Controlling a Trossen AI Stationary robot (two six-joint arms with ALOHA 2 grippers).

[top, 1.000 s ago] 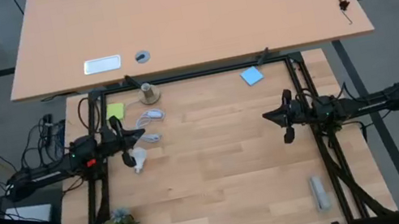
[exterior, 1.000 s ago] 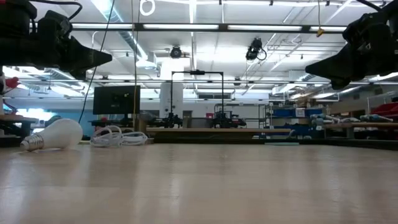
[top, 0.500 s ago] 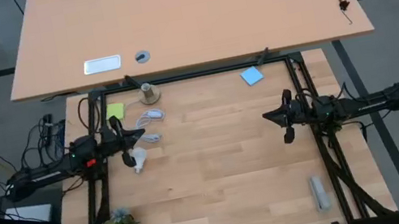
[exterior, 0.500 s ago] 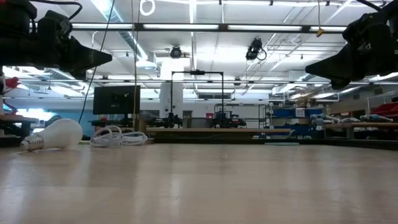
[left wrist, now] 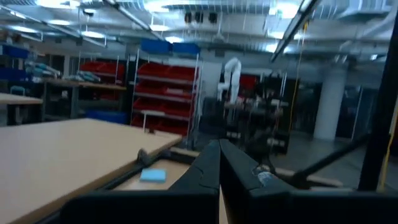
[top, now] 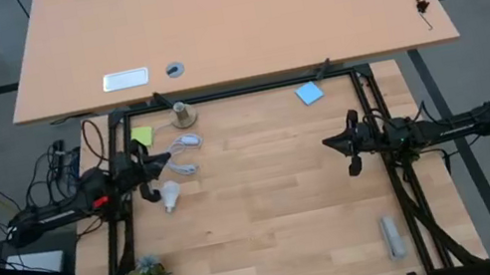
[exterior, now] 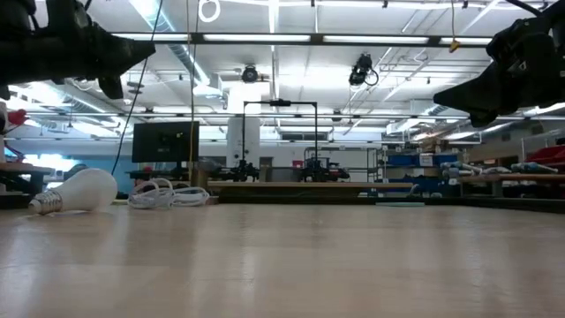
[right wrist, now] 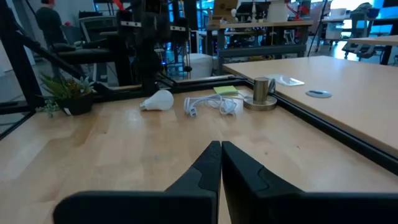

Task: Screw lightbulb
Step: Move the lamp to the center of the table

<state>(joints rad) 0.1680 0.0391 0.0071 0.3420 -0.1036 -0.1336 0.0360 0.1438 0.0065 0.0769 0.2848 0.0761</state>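
Lightbulb [top: 170, 193] lies loose on its side, so a sloppy grab rolls it. Left gripper [top: 142, 168] hovers nearby with fingers pressed together; right gripper [top: 349, 144], also closed, waits far right.

We cannot read any text, label, brand, number or sign in these views. The small light plate [top: 125, 79] on the far table carries no marks that we can make out. The yellow note [top: 141, 137] and the blue note [top: 310, 94] on the wooden table show no writing to us. The dark screen [exterior: 165, 141] in the room behind the table shows nothing that we can read. The red bins [left wrist: 165, 78] and the blue bins [left wrist: 163, 47] on the shelves have no readable labels.
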